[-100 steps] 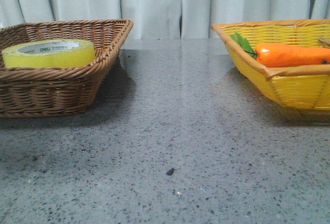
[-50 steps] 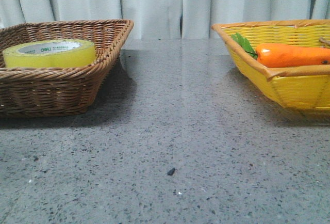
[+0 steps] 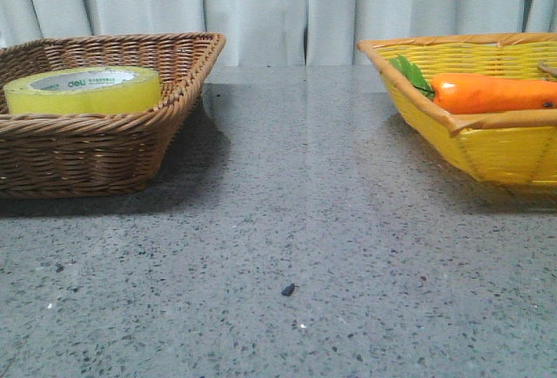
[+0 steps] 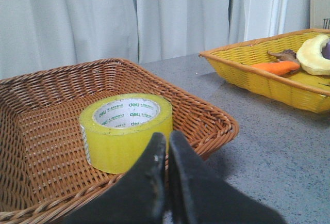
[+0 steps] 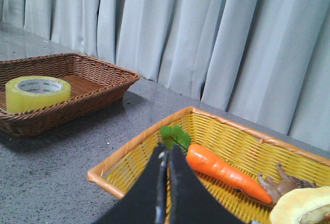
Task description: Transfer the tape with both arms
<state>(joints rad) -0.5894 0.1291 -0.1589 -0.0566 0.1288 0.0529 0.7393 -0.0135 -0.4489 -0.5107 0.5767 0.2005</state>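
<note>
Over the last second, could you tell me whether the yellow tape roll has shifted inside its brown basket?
No. In the front view the tape sits in the same spot against the brown basket's rim as before.

Right gripper (image 5: 166, 157), fingers pressed together, above the yellow basket (image 5: 129, 154) holding a carrot (image 5: 221, 170). Beyond, the tape (image 5: 37, 92) lies flat in the brown wicker basket (image 5: 98, 92); curtain (image 5: 216, 38) behind.

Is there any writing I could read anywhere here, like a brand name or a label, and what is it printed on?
"deli": green print, repeated around the white inner core of the tape, which lies in the brown wicker basket.
Smaller green print beside each "deli": too small to read.
Nothing readable on the yellow basket, the carrot or the curtain.
</note>
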